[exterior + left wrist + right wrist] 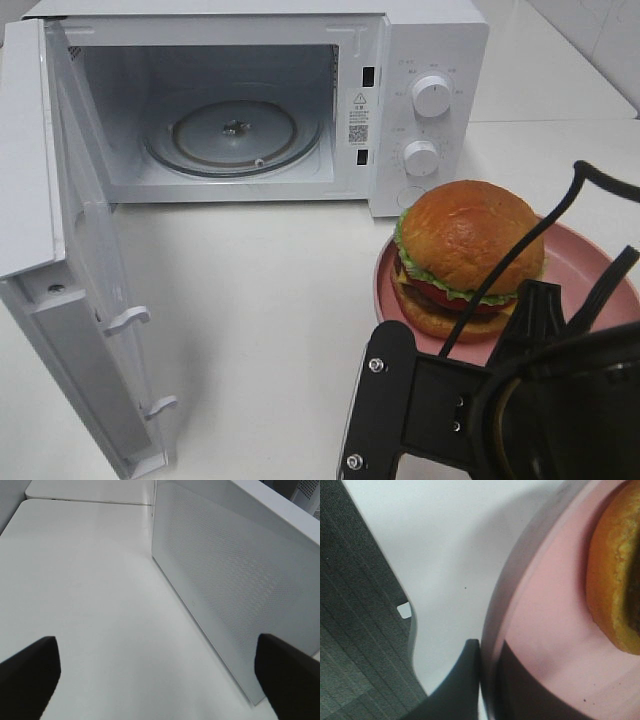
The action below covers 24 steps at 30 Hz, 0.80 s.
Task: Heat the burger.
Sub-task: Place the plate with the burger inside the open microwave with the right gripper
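While the burger stands upright on a pink plate, the right pincer is clenched on that plate's rim.
Its stack axis runs vertical, glossy bun crown up, lettuce frill all round. It is held above the white surface just before the microwave dials, whose door hangs wide open, showing the glass turntable. The left pincer is released, spread wide beside a dotted white panel. White tiles back the surface; dark grey floor lies past its edge.
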Motion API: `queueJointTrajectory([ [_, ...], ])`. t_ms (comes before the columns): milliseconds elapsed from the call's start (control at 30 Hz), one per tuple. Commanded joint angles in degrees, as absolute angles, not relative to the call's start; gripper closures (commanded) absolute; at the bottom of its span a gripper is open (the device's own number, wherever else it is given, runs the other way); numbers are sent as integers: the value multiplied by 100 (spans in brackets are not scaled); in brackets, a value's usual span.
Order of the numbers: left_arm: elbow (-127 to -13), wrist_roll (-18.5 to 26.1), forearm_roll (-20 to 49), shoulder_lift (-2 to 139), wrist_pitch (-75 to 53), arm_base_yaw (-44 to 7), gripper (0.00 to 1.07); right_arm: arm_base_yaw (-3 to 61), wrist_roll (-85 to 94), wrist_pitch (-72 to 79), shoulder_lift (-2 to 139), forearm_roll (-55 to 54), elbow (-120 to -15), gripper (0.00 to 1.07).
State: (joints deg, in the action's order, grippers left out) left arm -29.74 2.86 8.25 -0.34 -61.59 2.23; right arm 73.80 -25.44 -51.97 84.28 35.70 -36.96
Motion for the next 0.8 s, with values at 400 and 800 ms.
queueJointTrajectory([
  [400, -2968, 275, 859, -115, -6131, 206, 9, 7437, -1702, -5151, 8371, 4079, -3696, 106],
  [800, -2968, 275, 859, -115, -6131, 206, 9, 7437, -837, -4905, 8371, 4314, -3696, 107],
])
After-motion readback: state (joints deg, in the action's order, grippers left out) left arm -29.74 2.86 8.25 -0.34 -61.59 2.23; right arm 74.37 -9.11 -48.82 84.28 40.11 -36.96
